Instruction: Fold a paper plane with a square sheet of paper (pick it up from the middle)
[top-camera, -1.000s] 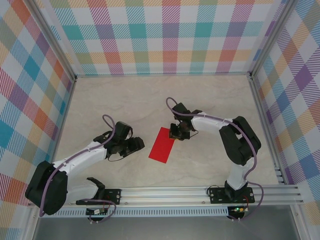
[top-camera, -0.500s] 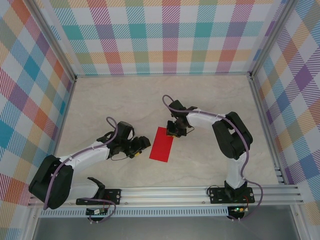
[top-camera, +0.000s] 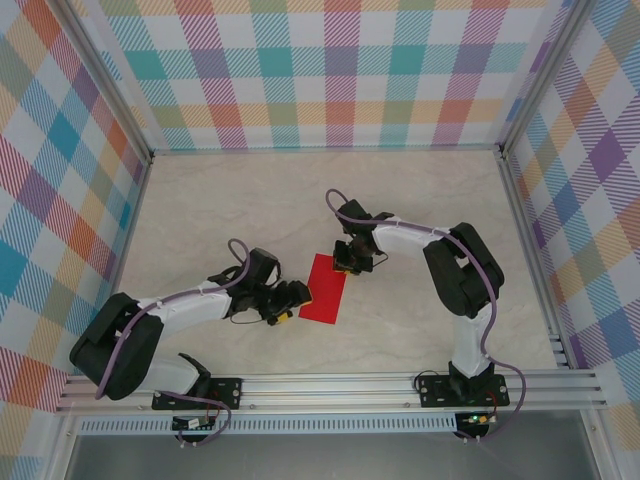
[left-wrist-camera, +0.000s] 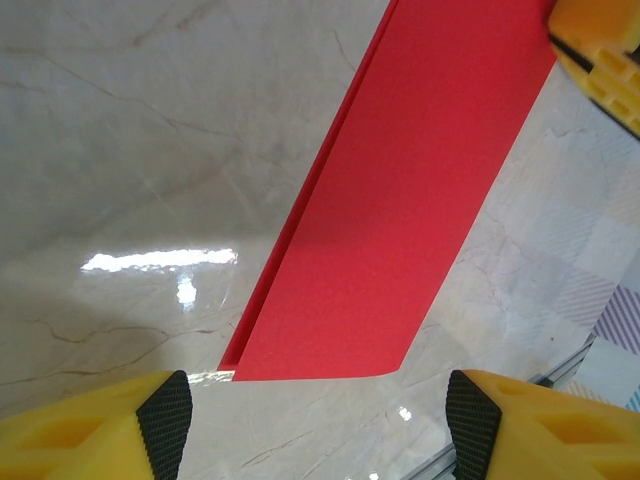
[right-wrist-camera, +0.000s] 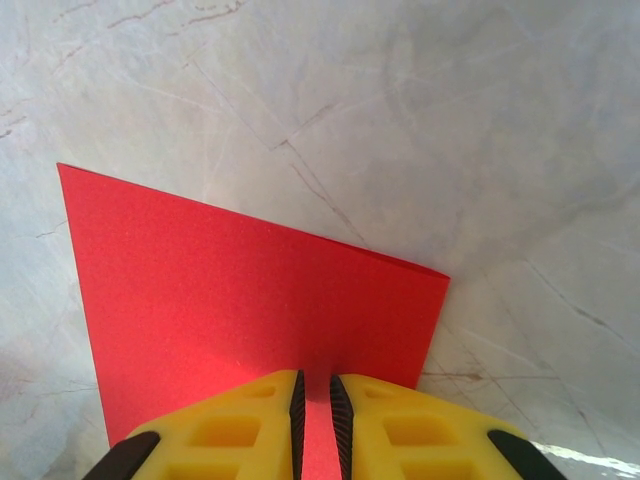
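Paper (top-camera: 323, 289), red and folded to a strip, lies flat on the table (top-camera: 220, 210). Left gripper (left-wrist-camera: 320, 420) stands wide apart at one end, empty. Right gripper (right-wrist-camera: 315, 395), nearly closed, sits on the other end.

Pale marble-look tabletop (top-camera: 250, 200); pastel plaid walls (top-camera: 330, 80) on three sides; aluminium rail (top-camera: 340, 382) along near edge.

1 red sheet (top-camera: 323, 290), 1 left gripper (top-camera: 295, 302), 1 right gripper (top-camera: 350, 268)

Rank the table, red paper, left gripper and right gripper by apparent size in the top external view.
1. table
2. red paper
3. left gripper and right gripper: they look about alike, both somewhat smaller than the paper, so not ranked.
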